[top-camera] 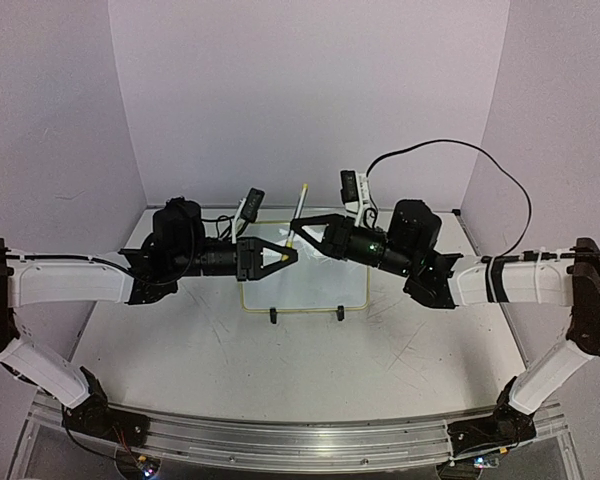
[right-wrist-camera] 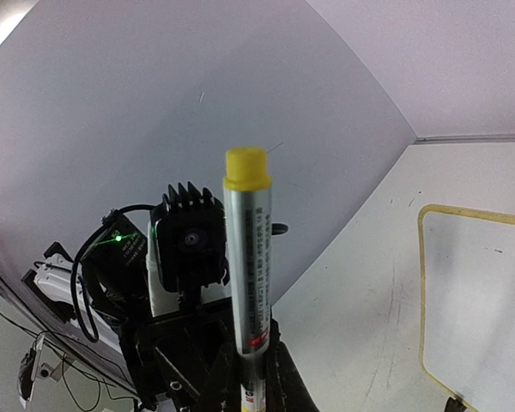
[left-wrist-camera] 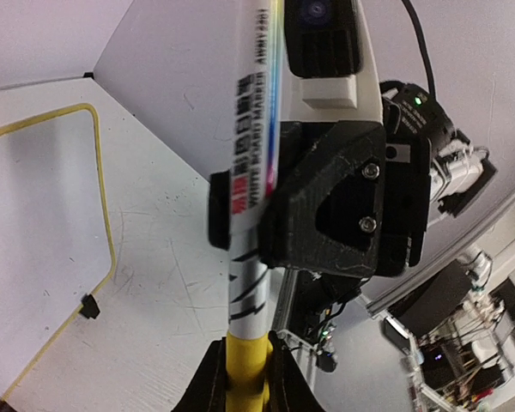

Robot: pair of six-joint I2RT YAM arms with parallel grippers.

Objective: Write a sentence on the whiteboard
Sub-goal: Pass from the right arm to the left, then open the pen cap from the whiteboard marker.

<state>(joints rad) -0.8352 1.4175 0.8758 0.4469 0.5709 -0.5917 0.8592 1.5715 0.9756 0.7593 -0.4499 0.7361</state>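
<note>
Centre frame, the right claw [top-camera: 298,233] is clamped tight on a silver marker [left-wrist-camera: 256,163] — the left claw [left-wrist-camera: 246,378] pinches its yellow cap [left-wrist-camera: 245,352]. Below them sits the yellow-rimmed whiteboard [top-camera: 315,285].

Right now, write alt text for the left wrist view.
A white marker runs up the middle of the frame, its yellow cap pinched by the left end effector at the bottom edge and its barrel clamped by the black right end effector. At left, the yellow-rimmed whiteboard sits on a scratched white table.
</note>
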